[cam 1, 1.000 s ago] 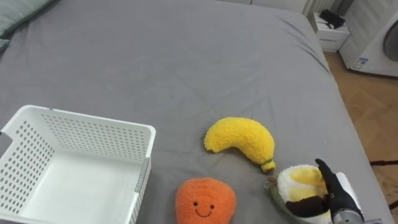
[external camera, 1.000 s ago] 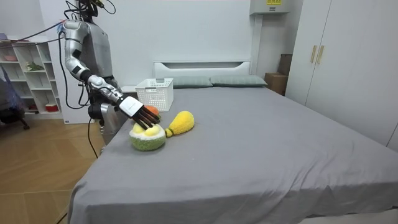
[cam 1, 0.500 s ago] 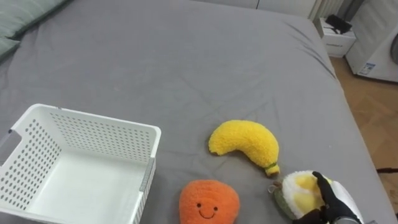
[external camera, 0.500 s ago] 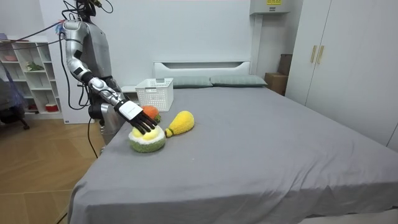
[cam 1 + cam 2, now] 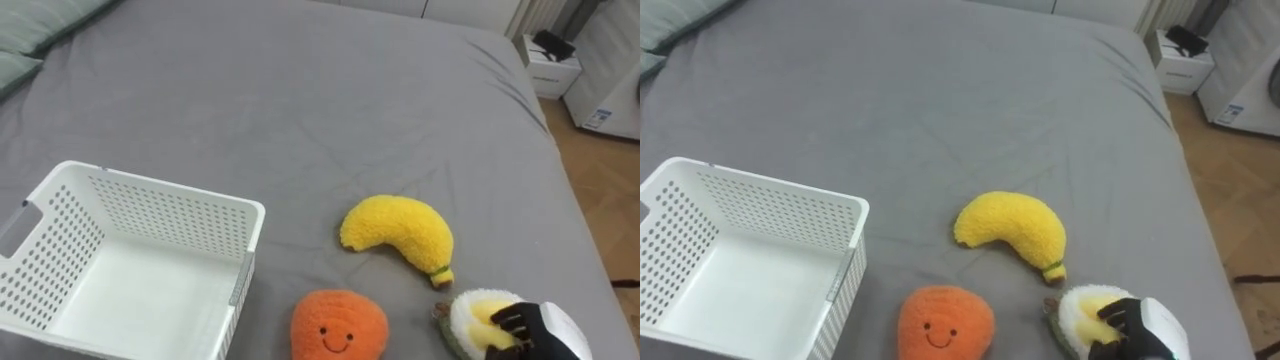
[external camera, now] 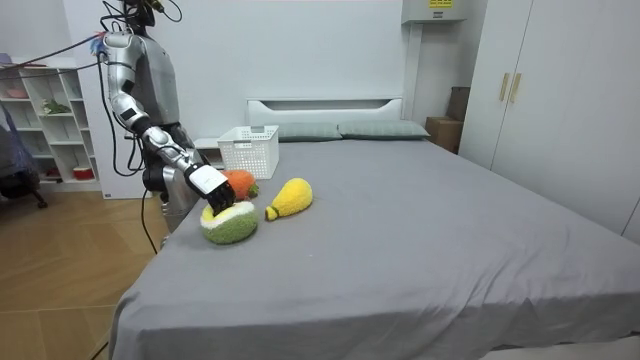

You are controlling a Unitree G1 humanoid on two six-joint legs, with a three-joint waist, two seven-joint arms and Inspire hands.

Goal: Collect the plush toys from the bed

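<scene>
Grey bed [image 5: 300,100]: we are seeing the right robot hand [image 5: 548,333] clutching the avocado plush [image 5: 467,312], fingers [image 5: 512,322] curled — soft, light, probably best pinched at its rim.

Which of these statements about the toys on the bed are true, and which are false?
1. The orange toy lies inside the basket. False: it lies on the bed beside the basket.
2. The banana toy lies on the bed. True.
3. The right robot hand holds the banana toy. False: its fingers curl on the round toy.
4. The orange toy has a smiling face. True.
</scene>
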